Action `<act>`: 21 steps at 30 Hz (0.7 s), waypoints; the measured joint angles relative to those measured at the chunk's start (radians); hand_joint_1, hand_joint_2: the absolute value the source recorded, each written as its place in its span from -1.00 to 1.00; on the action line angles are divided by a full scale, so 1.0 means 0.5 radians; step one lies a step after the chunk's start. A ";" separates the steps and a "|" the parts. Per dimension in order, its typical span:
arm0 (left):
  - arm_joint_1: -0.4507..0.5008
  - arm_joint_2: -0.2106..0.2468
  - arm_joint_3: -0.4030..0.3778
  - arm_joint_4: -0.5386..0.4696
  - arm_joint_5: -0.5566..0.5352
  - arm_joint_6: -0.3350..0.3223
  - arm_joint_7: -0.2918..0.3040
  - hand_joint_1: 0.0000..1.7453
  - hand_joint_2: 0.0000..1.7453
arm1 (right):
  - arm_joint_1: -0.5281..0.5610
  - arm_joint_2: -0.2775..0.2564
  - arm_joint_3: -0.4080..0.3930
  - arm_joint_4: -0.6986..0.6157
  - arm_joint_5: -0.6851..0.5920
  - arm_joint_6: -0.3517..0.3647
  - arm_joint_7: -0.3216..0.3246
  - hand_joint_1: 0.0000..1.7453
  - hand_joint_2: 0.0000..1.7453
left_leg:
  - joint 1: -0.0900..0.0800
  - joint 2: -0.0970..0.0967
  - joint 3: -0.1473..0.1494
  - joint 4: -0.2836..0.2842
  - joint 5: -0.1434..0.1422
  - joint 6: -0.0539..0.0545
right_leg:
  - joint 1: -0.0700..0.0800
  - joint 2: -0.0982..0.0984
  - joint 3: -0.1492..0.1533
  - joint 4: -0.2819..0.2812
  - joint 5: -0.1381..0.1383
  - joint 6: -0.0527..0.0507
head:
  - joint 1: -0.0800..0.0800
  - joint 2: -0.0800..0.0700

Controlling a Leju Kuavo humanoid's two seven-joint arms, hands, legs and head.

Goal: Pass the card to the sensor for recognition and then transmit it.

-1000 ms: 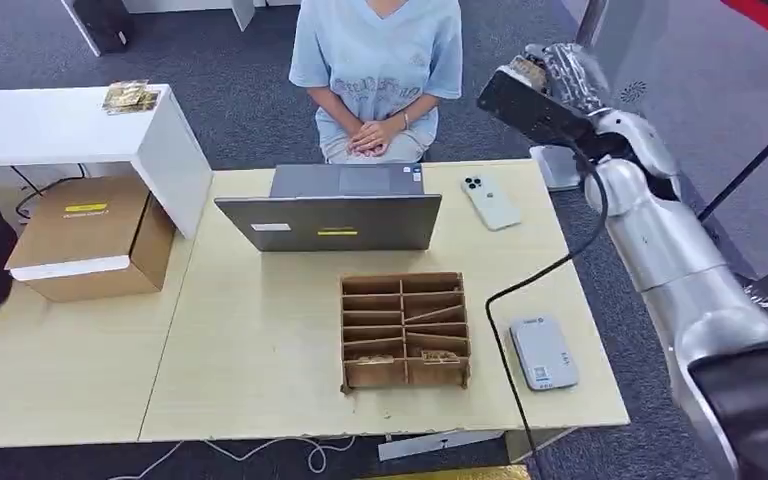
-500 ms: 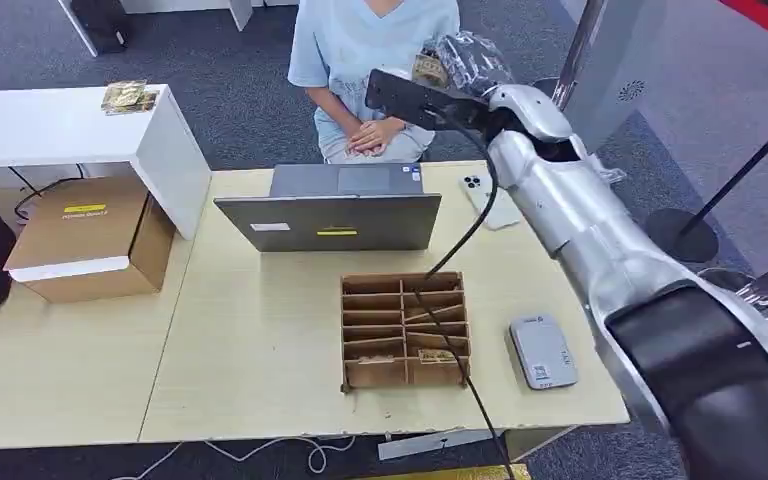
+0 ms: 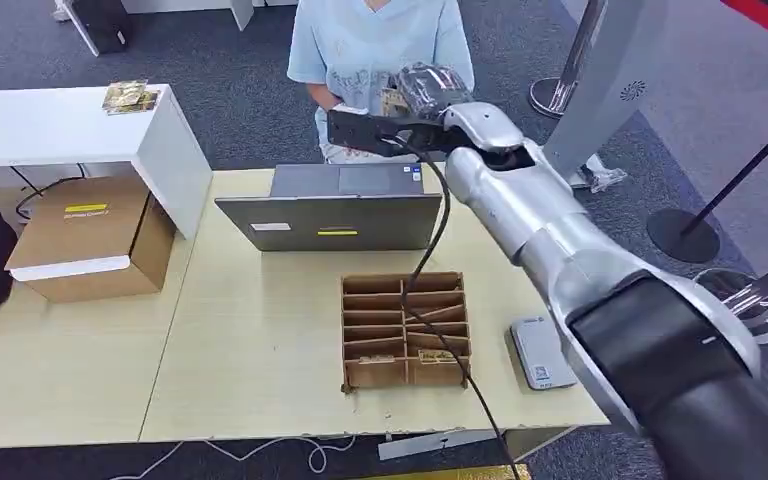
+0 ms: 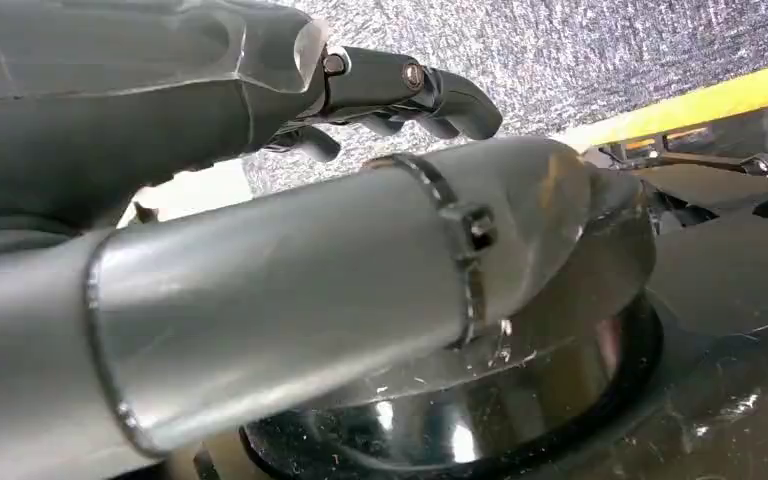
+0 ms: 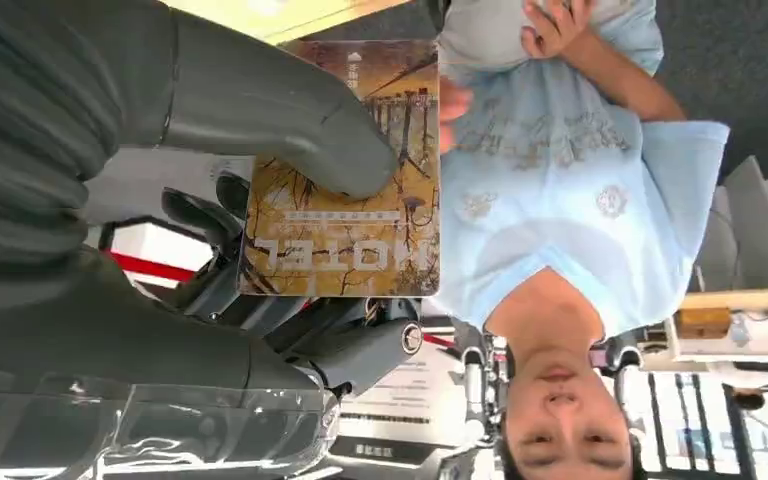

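Note:
My right hand (image 3: 426, 86) is stretched out over the far edge of the table, in front of the seated person (image 3: 375, 45). It holds a gold-brown card (image 3: 393, 103). In the right wrist view the card (image 5: 345, 175) reads "HOTEL", and the thumb (image 5: 280, 115) presses it against the fingers. The person's hands (image 5: 550, 25) are close to their body, just behind the card. The grey sensor (image 3: 535, 355) lies flat near the table's front right, partly hidden by my right arm. My left hand (image 4: 390, 90) hangs beside my body, holding nothing, with its fingers loosely extended.
A cardboard slotted organiser (image 3: 405, 330) stands mid-table, with a dark cable draped over it. A grey laptop (image 3: 335, 215) stands behind the organiser. To the left are a cardboard box (image 3: 90, 235) and a white side table (image 3: 60, 125). Stanchion bases (image 3: 680, 232) stand on the carpet at right.
My right arm has swung left from beyond the table's right edge to in front of the person, carrying the card. My arm now hides the phone on the table.

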 joint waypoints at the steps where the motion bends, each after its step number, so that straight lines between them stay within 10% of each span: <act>1: 0.000 0.000 0.000 0.000 0.000 -0.002 0.006 -1.00 -1.00 | -0.008 0.005 0.002 0.013 0.002 0.015 -0.004 1.00 1.00 | 0.000 0.000 0.000 0.000 0.000 0.000 | 0.000 0.000 0.000 0.000 0.000 0.000 | 0.000 0.000; 21: -0.002 -0.001 -0.009 0.000 0.000 -0.008 -0.002 -1.00 -1.00 | -0.074 0.060 0.028 0.142 0.093 0.074 0.072 1.00 1.00 | 0.000 0.000 0.001 0.000 0.001 0.000 | 0.000 0.000 0.000 0.000 0.000 0.000 | 0.000 0.000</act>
